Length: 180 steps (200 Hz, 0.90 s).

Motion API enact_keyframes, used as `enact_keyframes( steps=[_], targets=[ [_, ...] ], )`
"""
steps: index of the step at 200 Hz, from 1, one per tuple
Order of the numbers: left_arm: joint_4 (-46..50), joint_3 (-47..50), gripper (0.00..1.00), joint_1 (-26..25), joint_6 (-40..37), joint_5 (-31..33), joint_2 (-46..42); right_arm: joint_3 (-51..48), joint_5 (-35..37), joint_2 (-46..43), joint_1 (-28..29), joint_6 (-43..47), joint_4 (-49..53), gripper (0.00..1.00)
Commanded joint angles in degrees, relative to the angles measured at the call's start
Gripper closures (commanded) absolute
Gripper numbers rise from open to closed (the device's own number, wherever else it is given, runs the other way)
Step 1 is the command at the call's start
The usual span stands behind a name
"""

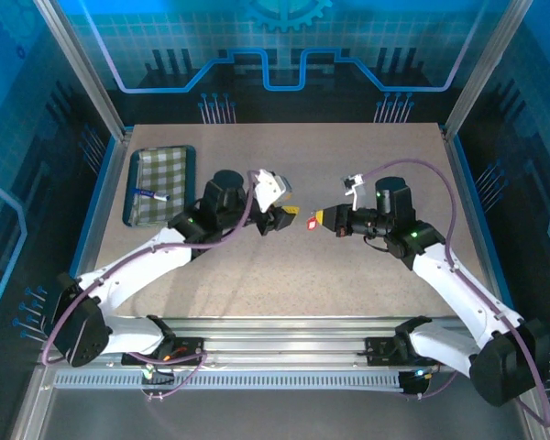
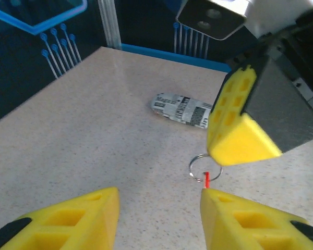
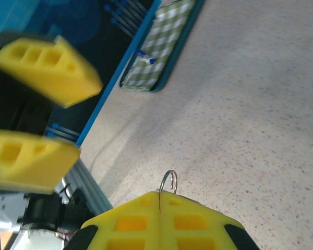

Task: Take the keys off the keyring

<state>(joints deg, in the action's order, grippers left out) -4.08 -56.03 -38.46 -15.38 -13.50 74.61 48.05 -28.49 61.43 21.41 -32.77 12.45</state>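
Roughly midway, judging by the layout. Done so far: keyring (image 2: 200,168) held up off the tabletop (image 2: 94,130), its wire loop pinched in the clenched jaws of the right gripper (image 3: 159,197), red tab hanging free, near the middle of the work area. Just beside and facing it: left gripper (image 2: 159,203), jaws released, nothing between them. No key to be made out on the loop; impossible to say if one is threaded there. Flat on the tabletop beyond, apart from the loop: a small black-and-white printed oblong (image 2: 182,109), possibly something already slipped off. Left to do: freeing whatever remains on the wire.
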Motion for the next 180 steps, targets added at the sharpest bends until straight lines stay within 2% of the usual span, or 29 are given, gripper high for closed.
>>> enact_keyframes(
  steps=[1,45,68,118,135,162,180],
  targets=[
    [-8.06,3.49,0.55,-5.38,-4.67,13.56,-0.74,4.13,7.20,0.62,1.73,-8.02,6.01,1.00],
    [-22.49,8.31,0.53,-13.49,-13.15,26.21,2.51,4.58,12.35,-0.07,5.73,-17.96,7.15,1.00],
    [-29.28,9.87,0.50,-15.12,-15.89,31.37,4.37,4.51,14.66,-1.00,7.70,-21.00,7.24,1.00],
    [-32.48,11.38,0.55,-16.03,-17.33,34.50,5.02,3.10,17.11,-4.07,8.12,-25.81,6.63,1.00],
    [-32.81,11.31,0.61,-16.24,-17.32,35.27,5.51,2.66,16.60,-4.55,8.13,-27.77,5.24,1.00],
    [-33.36,10.97,0.68,-16.60,-17.32,35.07,6.63,1.91,15.92,-4.74,8.20,-30.07,3.74,1.00],
    [-33.42,10.77,0.68,-16.98,-17.23,34.27,7.21,0.48,16.06,-5.16,8.21,-31.32,2.66,1.00]
  ],
)
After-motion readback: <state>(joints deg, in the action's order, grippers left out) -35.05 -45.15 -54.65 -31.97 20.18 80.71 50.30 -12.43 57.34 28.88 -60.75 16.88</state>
